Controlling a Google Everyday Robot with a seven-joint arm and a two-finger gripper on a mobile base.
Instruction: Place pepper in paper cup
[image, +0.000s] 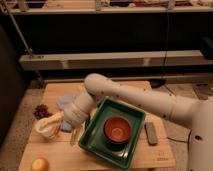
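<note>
My gripper (50, 125) is well above the left part of the wooden table (55, 155), at the end of the white arm (130, 97) that reaches in from the right. It is just right of the white paper cup (41, 130), which stays mostly in view. The pepper is mostly hidden: I can see only a red bit of it right of the cup.
A dark red grape bunch (41, 110) lies just behind the gripper. A grey-blue item (65, 102) lies under the arm. A green tray (97, 145) holds an orange bowl (117, 129). A dark flat object (150, 133) lies right of the tray. An orange round fruit (40, 164) sits at the front left.
</note>
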